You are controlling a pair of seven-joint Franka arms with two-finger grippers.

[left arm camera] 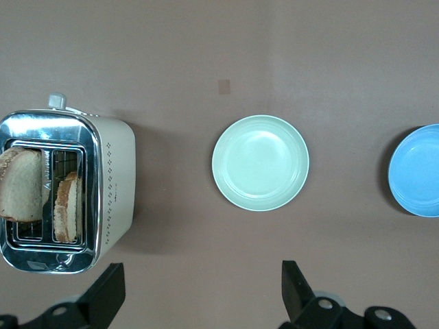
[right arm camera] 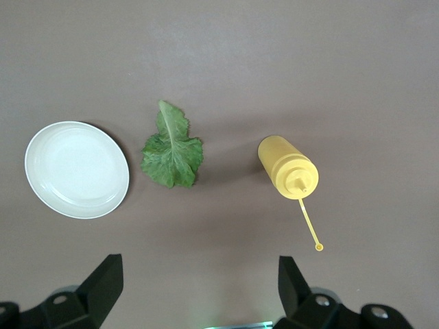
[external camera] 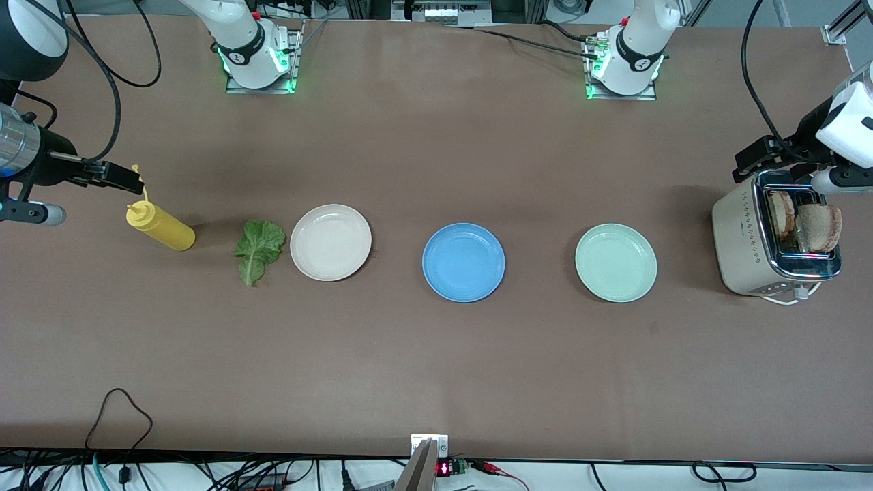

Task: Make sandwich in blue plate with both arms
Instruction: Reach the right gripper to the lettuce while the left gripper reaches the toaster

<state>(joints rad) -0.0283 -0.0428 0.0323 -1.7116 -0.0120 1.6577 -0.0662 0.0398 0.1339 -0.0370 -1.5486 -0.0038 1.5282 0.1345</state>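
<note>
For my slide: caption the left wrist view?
Open left gripper over table near chrome toaster holding two toasted bread slices, beside mint-green plate.

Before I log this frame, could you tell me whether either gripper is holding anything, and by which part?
Nothing is held. The left gripper hangs open above the toaster, the right gripper open above the yellow bottle.

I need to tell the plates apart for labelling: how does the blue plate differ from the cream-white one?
The blue plate is glossy sky blue; the cream-white plate is off-white. The blue plate sits mid-table between the other plates; the cream-white plate lies toward the right arm's end, beside the lettuce leaf. Both are round, shallow-rimmed and empty.
</note>
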